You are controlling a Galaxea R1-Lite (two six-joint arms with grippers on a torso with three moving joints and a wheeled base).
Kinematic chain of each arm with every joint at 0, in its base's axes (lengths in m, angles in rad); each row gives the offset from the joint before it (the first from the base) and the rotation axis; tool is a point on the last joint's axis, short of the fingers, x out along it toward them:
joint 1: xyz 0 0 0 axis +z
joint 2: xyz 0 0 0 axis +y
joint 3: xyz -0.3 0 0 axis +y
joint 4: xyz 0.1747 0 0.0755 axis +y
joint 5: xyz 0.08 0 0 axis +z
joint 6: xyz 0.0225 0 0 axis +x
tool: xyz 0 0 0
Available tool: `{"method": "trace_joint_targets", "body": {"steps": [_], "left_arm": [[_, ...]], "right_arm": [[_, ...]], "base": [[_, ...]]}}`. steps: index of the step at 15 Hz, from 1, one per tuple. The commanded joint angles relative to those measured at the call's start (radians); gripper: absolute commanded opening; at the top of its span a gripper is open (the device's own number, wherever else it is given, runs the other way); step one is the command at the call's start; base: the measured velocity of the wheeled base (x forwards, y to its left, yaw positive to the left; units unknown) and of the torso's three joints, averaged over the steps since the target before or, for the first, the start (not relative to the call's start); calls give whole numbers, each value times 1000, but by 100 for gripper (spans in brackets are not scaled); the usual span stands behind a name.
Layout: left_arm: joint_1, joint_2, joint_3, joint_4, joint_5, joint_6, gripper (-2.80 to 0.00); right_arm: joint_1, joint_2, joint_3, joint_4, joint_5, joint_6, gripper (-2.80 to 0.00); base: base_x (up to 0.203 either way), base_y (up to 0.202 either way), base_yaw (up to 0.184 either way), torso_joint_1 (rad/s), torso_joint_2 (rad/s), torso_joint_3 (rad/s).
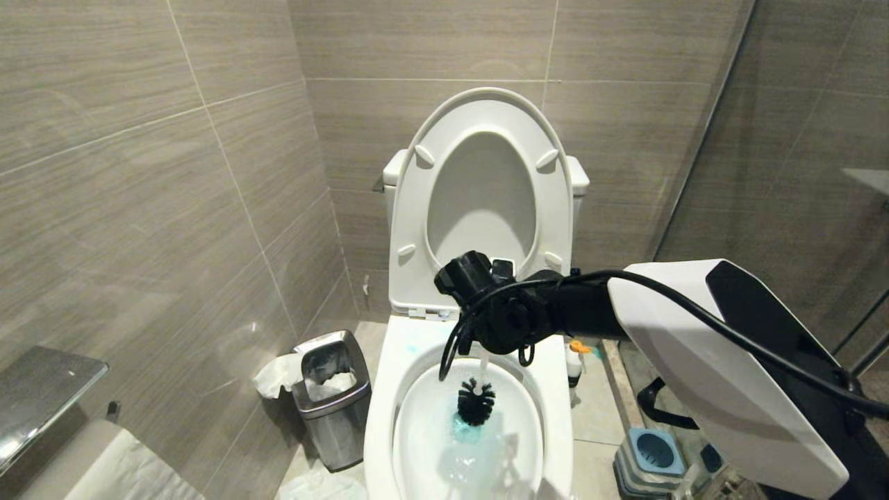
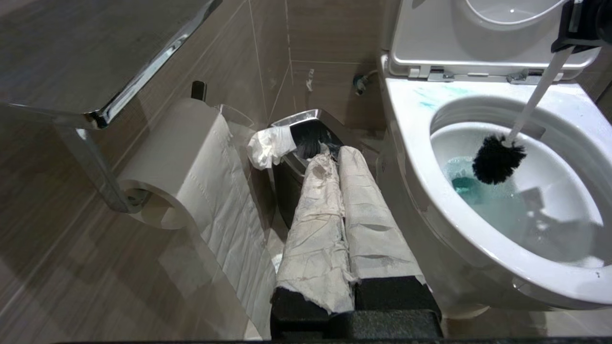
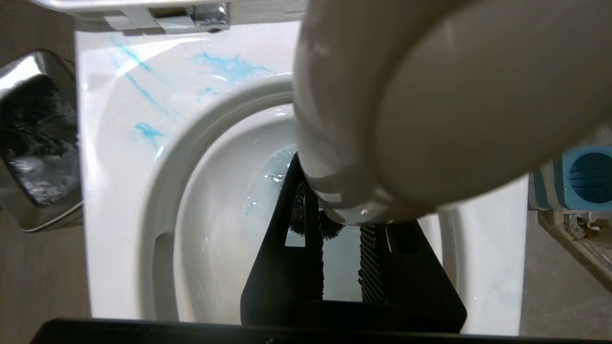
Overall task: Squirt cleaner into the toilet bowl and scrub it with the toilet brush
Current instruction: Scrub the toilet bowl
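Observation:
The white toilet bowl (image 1: 378,417) stands with seat and lid (image 1: 483,111) raised. Blue cleaner (image 1: 467,429) tints the water, and pale blue smears (image 3: 229,64) streak the back rim. My right gripper (image 1: 494,333) hangs over the bowl, shut on the toilet brush's white handle (image 2: 535,100). The black bristle head (image 1: 476,401) sits low in the basin at the water's edge. In the right wrist view the handle's knob end (image 3: 430,95) fills the frame above the gripper (image 3: 340,229). My left gripper (image 2: 334,157) is parked beside the bowl's left side, shut and empty, with paper-wrapped fingers (image 2: 315,210).
A steel waste bin (image 1: 333,403) with tissue stands left of the toilet. A toilet roll (image 2: 191,157) hangs under a chrome shelf (image 1: 42,389). On the right are a grey-and-blue brush holder (image 1: 649,455), a small orange-capped bottle (image 1: 574,361) and a glass partition (image 1: 799,173).

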Motion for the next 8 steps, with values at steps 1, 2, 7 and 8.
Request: {"method": "trace_joint_targets", "body": {"steps": [1, 2, 7, 8], "left_arm": [[0, 1, 2, 0, 0, 0, -280], [0, 0, 2, 0, 0, 0, -280], [0, 0, 2, 3, 0, 0, -280], [0, 0, 2, 3, 1, 2, -280]], "right_arm": [[-1, 13, 1, -5, -3, 4, -280], [-2, 14, 1, -27, -1, 3, -280], [-1, 36, 1, -109, 1, -45, -280], [-1, 40, 1, -112, 2, -48, -280]], "base": [[0, 0, 0, 10, 2, -164], [0, 0, 0, 4, 5, -173], [0, 0, 0, 4, 4, -180], [0, 0, 0, 2, 4, -93]]}}
